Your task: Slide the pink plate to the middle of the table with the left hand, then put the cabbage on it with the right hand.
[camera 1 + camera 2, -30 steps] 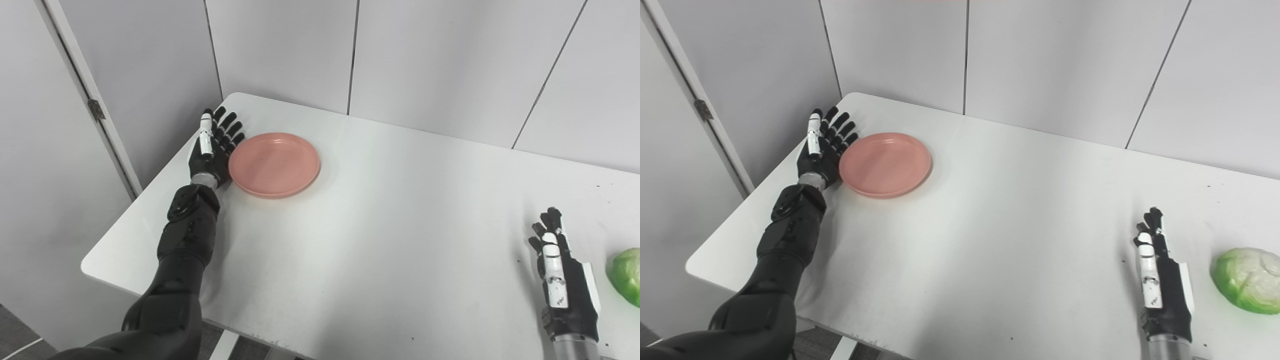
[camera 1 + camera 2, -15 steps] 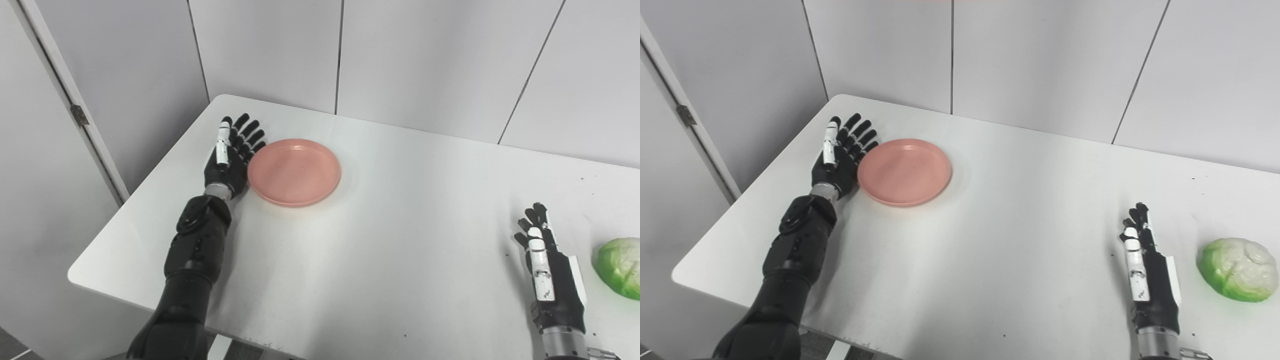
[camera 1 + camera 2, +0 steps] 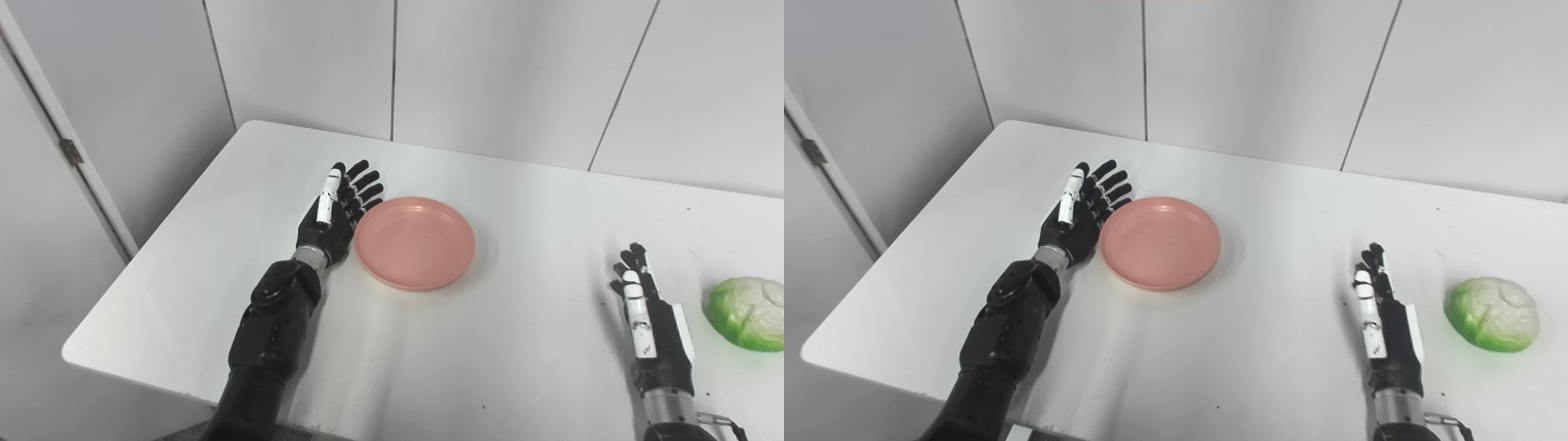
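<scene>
- since a second ago we see the pink plate (image 3: 415,242) farther from the desk's left edge and corner, with our left hand (image 3: 334,214) travelling alongside it; the whole view has also swung, so part of that shift belongs to the camera.
- the left hand is spread flat and open, fingers (image 3: 362,187) fanned toward 1 o'clock, its palm side against the plate's rim at 9 o'clock; it grips nothing.
- our right hand (image 3: 1381,324) keeps its place on the desk (image 3: 1262,343) relative to the cabbage, fingers extended toward 12 o'clock and holding nothing, as before.
- the cabbage (image 3: 1491,313) sits just beside the right hand at its 3 o'clock, apart from it, near the desk's right side; relative to the hand it has not moved.
- the plate is round and shallow with a raised lip, a smooth matte salmon-pink surface, empty, lying flat somewhat left of the desk's centre.
- the cabbage is a rounded, lumpy head, bright green at the edges and pale whitish on top, with crinkled leaf veins.
- the desk top is smooth white with rounded corners and a few dark specks; both hands are black with white segments.
</scene>
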`<state>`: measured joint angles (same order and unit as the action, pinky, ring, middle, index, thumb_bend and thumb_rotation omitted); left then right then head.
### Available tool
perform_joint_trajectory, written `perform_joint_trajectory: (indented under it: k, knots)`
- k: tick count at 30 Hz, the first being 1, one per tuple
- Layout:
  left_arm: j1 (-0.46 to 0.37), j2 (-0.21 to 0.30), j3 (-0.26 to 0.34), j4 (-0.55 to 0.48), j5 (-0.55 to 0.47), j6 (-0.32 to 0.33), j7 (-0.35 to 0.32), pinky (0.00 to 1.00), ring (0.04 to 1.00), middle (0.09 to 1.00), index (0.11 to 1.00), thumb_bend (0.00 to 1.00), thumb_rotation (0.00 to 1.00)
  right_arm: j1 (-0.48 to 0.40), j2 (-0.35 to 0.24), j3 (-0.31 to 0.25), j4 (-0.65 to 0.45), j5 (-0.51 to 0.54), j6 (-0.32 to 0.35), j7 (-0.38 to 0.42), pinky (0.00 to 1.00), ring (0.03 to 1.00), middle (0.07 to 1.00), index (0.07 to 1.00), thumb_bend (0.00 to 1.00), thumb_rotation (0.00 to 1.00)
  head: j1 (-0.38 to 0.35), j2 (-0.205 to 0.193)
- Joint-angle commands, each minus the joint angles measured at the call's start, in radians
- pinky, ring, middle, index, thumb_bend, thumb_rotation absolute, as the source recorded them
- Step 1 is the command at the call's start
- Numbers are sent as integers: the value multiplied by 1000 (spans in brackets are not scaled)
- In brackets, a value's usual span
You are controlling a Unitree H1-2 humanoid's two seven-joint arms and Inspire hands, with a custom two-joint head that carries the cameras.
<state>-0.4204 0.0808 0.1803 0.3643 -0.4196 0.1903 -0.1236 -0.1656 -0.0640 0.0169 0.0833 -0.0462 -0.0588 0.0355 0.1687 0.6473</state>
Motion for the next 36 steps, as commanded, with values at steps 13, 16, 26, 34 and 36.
perform_joint_trajectory:
  k: [13, 16, 26, 34, 36]
  knots:
    - [87, -62, -113, -136, 47, 119, -24, 863, 861, 862, 847, 394, 1000, 12, 37, 23, 1, -41, 4, -27, 927, 940, 958, 970, 223, 1000, -86, 25]
    - [112, -72, -129, -169, 50, 118, -29, 864, 866, 866, 855, 399, 1000, 14, 44, 28, -7, -50, 13, -28, 922, 938, 956, 970, 206, 1000, -118, 31]
    - [153, -80, -133, -204, 84, 101, -12, 881, 872, 872, 865, 410, 1000, 19, 54, 41, -13, -95, 22, -43, 922, 933, 950, 965, 239, 1000, -179, 33]
    - [169, -66, -125, -179, 102, 45, -28, 876, 869, 877, 873, 415, 1000, 23, 66, 48, -10, -130, 15, -66, 917, 926, 935, 951, 319, 1000, -264, 15]
    - [172, -63, -122, -175, 102, 34, -33, 880, 872, 880, 873, 414, 1000, 24, 63, 56, -16, -159, 10, -77, 910, 923, 933, 951, 337, 1000, -283, 10]
